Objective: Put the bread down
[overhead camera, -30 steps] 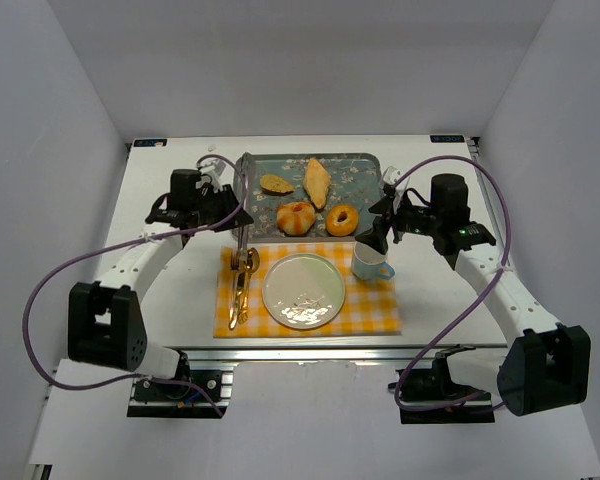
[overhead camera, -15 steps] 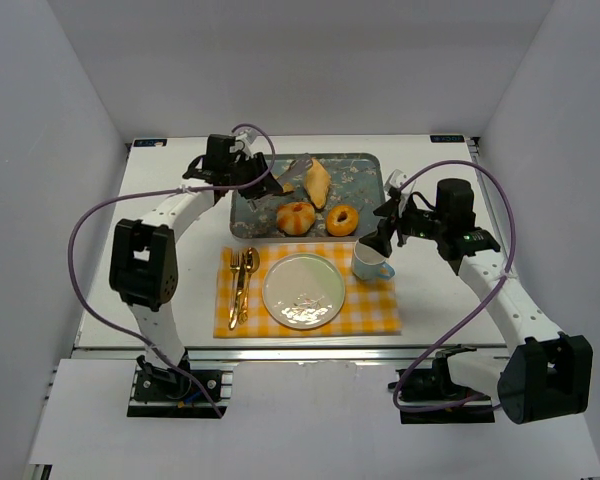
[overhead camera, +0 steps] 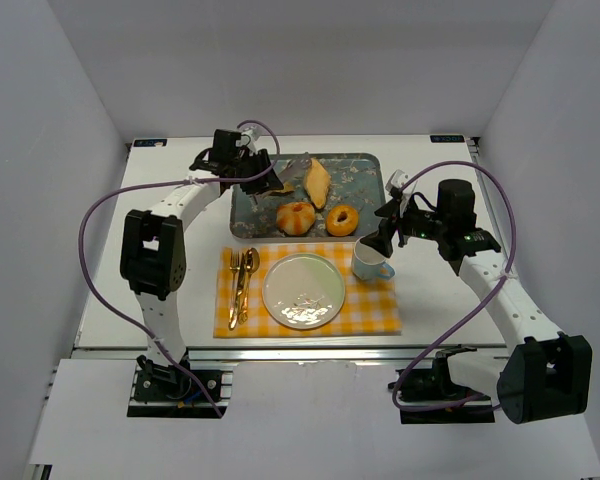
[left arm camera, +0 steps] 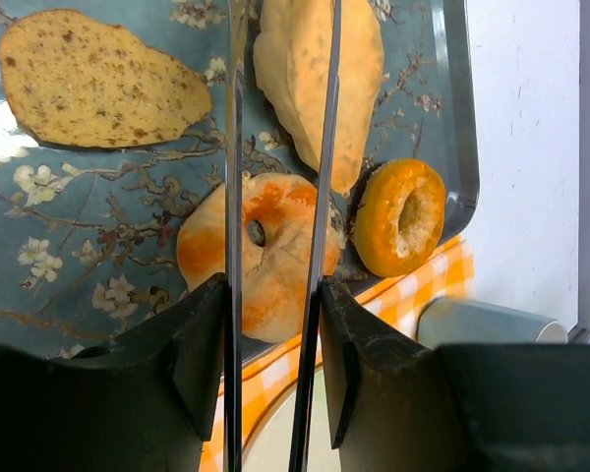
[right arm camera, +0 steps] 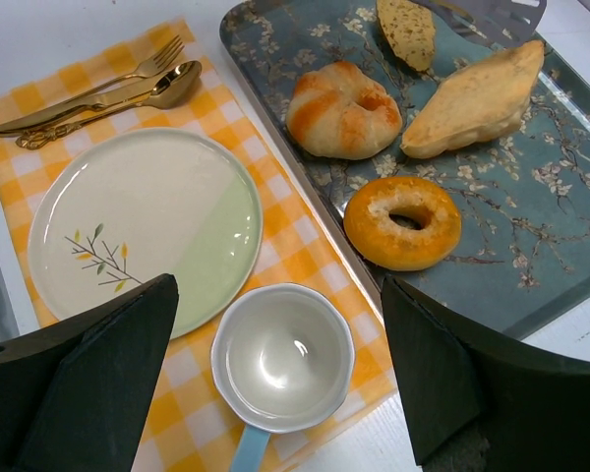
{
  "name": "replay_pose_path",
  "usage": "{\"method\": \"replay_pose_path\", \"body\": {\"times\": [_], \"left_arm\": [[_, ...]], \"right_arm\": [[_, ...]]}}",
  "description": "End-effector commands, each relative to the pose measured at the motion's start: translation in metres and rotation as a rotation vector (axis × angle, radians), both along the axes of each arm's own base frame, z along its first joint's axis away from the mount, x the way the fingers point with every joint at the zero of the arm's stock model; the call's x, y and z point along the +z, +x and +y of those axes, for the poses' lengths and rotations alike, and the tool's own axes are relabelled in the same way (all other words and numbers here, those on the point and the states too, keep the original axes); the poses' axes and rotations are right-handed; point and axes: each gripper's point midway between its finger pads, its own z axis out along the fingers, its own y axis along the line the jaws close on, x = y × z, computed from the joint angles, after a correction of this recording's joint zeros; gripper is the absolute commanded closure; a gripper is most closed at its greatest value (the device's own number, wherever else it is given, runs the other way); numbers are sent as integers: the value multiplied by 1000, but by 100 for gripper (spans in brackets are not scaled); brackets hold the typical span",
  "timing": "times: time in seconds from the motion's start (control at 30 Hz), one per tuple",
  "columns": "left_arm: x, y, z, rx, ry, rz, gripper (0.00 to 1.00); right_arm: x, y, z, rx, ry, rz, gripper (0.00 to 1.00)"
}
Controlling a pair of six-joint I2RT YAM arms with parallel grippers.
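Left gripper [left arm camera: 272, 324] [overhead camera: 255, 178]: fingers pressed on the two thin metal arms of the tongs [left arm camera: 234, 147], which it holds with a narrow gap left between the arms. From the wrist view, one arm runs along the left edge of the bread [left arm camera: 285, 69] and the other crosses over it; we cannot tell whether the tips touch it. The bread [overhead camera: 318, 182] [right arm camera: 477, 98] lies flat on the flowered tray [left arm camera: 452, 98] [overhead camera: 365, 165], toward its back middle, with the near end close to a round bun [left arm camera: 275, 265] and a ring doughnut [left arm camera: 379, 236]. A flat brown slice [left arm camera: 98, 79] sits left of the bread, apart from it. Right gripper [right arm camera: 278, 324] [overhead camera: 385, 225]: jaws spread wide, holding nothing, above a cup [right arm camera: 283, 359]. The cup stands on a yellow checked cloth [overhead camera: 370, 305], just beside a plate [right arm camera: 138, 226]. A fork and spoon [right arm camera: 98, 93] lie on the cloth on the plate's other side.
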Motion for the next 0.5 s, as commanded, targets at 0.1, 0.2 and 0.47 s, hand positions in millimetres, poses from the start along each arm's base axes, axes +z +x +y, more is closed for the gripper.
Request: {"method": "replay_pose_path", "body": {"times": [0.1,0.2,0.47], "left_arm": [[1,-13,-16,-120,-46,9,50],[-9,-19,-15,-136,-34,37,49],[-17,-23,-11,-124,-20,52,55]], "right_arm": [[8,2,1,10,21,-40,11],[8,2,1,10,21,-40,11],[9,1,0,9,21,-48,11]]}}
